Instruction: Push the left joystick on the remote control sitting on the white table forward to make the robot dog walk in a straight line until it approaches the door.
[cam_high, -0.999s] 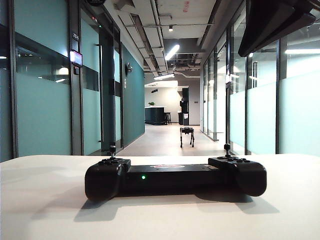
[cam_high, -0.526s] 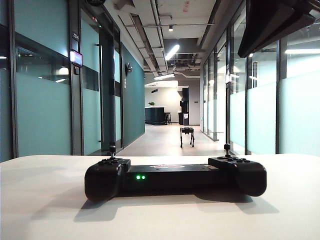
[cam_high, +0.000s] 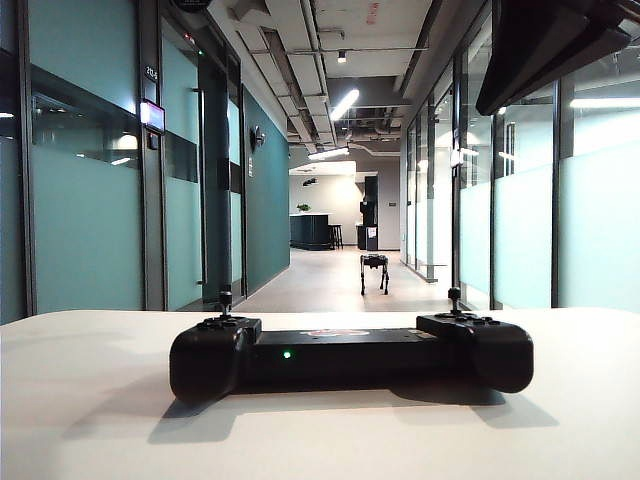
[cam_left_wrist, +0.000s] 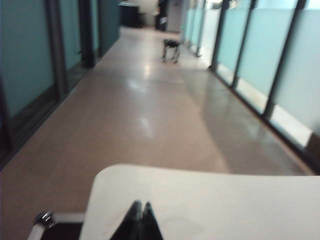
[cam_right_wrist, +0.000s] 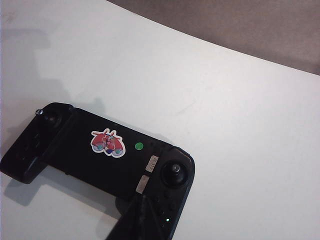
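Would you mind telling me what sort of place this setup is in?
Most likely an office building corridor. Frosted glass partitions line one side, teal wall panels the other, under exposed ceiling ducts. The robot dog stands down the hall; the remote control sits on the white table.

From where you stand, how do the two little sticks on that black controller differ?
The left joystick stands on the lobe on the left in the exterior view, toward its inner side; the right joystick sits on the right lobe. The shut right gripper hovers well above the right joystick; the shut left gripper is nowhere near the left joystick. Both look upright, thin, black and untouched.
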